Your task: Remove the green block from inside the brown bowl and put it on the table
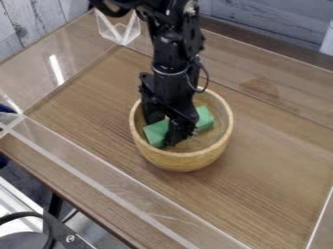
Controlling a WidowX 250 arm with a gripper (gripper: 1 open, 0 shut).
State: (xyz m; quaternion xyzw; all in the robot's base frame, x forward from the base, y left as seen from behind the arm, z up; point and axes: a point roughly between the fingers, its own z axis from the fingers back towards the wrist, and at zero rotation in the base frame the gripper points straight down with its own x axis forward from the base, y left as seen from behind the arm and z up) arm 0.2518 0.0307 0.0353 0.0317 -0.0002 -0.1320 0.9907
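The brown bowl stands on the table a little right of its middle. Inside it lies the green block, tilted against the bowl's wall, with its middle hidden by the black arm. My gripper points straight down into the bowl. Its fingers straddle the block's middle and stand close against its sides. Whether they press on the block cannot be made out at this size.
Low clear acrylic walls border the table on the left, front and back. A clear folded piece sits at the far wall behind the arm. Bare wood lies all around the bowl.
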